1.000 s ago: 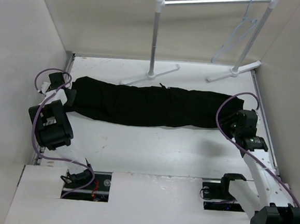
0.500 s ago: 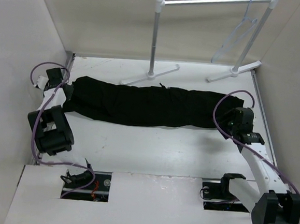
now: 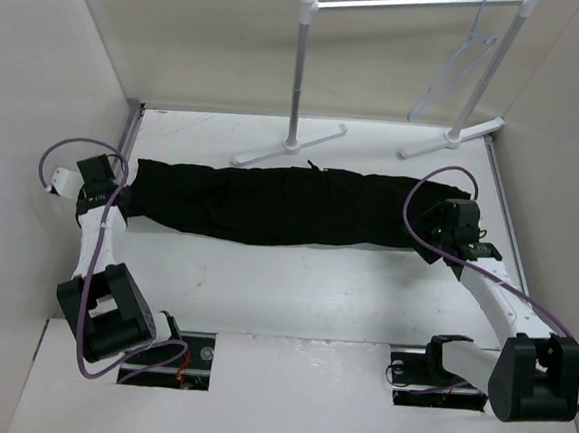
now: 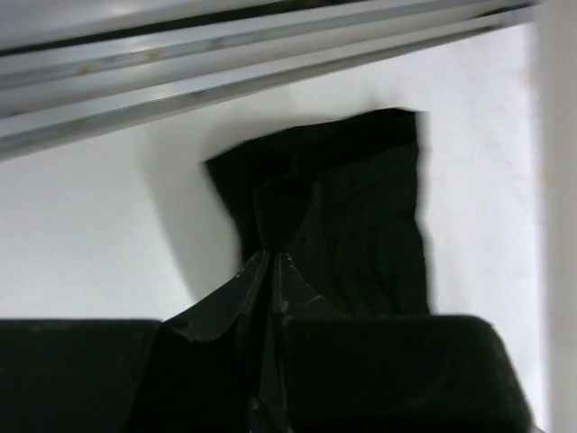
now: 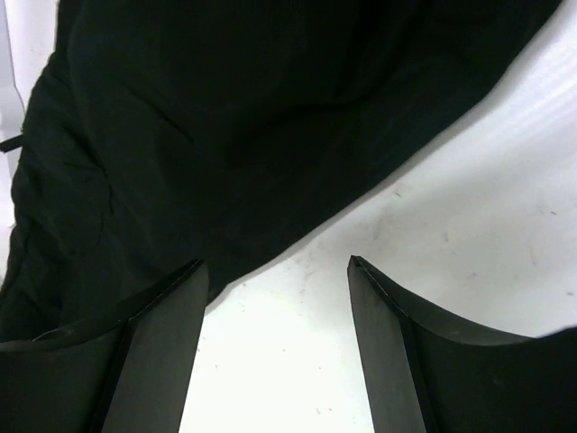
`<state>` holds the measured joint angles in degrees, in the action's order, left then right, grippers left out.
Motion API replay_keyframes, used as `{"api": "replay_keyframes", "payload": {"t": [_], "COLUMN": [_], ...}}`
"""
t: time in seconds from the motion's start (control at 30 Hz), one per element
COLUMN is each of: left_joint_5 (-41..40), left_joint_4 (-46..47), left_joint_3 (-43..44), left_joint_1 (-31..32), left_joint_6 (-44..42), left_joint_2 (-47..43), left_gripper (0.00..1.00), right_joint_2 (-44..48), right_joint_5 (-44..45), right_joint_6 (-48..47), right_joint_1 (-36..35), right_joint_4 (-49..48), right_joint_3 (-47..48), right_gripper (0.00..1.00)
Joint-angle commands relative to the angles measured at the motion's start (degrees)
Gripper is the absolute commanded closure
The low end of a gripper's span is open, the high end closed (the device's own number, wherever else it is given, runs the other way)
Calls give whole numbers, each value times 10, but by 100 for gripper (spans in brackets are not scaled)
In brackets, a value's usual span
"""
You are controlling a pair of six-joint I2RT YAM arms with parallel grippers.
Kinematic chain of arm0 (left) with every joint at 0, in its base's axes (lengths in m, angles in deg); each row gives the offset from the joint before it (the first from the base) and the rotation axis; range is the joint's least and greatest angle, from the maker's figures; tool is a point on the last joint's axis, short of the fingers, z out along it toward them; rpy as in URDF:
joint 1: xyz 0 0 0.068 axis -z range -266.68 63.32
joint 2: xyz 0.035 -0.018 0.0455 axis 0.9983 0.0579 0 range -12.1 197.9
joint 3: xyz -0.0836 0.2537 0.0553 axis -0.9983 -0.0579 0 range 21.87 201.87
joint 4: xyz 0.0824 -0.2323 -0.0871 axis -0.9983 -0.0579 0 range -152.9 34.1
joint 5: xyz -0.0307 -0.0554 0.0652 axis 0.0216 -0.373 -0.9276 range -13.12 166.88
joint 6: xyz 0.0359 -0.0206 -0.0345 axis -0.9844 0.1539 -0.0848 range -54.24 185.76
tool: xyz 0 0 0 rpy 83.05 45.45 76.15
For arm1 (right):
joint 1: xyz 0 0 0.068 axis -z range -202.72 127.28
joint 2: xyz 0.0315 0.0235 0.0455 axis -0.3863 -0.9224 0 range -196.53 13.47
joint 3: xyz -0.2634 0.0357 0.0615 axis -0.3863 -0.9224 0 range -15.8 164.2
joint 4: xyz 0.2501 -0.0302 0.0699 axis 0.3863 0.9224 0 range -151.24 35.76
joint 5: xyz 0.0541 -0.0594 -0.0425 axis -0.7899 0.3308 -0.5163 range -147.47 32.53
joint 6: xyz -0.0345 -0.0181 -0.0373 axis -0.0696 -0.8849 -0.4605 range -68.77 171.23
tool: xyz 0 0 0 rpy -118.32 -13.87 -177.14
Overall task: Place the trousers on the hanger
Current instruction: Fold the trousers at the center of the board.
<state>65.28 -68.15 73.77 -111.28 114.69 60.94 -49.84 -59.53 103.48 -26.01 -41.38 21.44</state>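
The black trousers [image 3: 280,204] lie stretched left to right across the white table. The pale hanger [image 3: 460,67] hangs from the white rail at the back right, far from both grippers. My left gripper [image 3: 123,188] is at the trousers' left end. In the left wrist view it [image 4: 271,259] is shut, empty above the black cloth [image 4: 361,207]. My right gripper [image 3: 439,228] is at the trousers' right end. In the right wrist view it [image 5: 275,263] is open and empty just above the table, with the cloth edge [image 5: 270,117] right ahead of its fingertips.
The white rail stand [image 3: 300,77] has two feet on the table just behind the trousers. A metal track [image 4: 225,72] runs along the table's left edge near my left gripper. White walls close in both sides.
My left arm's elbow has swung down toward the near edge while its gripper stays at the trousers' left end. My right gripper is still at the trousers' right end.
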Motion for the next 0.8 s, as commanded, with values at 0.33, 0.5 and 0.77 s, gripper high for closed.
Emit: {"api": "replay_keyframes", "payload": {"t": [0.33, 0.5, 0.77], "left_joint_5": [-13, -11, 46], "left_joint_4": [18, -2, -63], "left_joint_3": [12, 110, 284], "left_joint_1": [-42, 15, 59], "left_joint_6": [4, -22, -88], "left_joint_2": [18, 104, 309], "left_gripper": [49, 50, 51], "right_joint_2": [29, 37, 31], "right_joint_5": [-12, -21, -44], "right_joint_6": [-5, -11, -48], "right_joint_1": [-33, -40, -74], "right_joint_4": [-20, -29, -32], "right_joint_3": [42, 28, 39], "right_gripper": [29, 63, 84]}}
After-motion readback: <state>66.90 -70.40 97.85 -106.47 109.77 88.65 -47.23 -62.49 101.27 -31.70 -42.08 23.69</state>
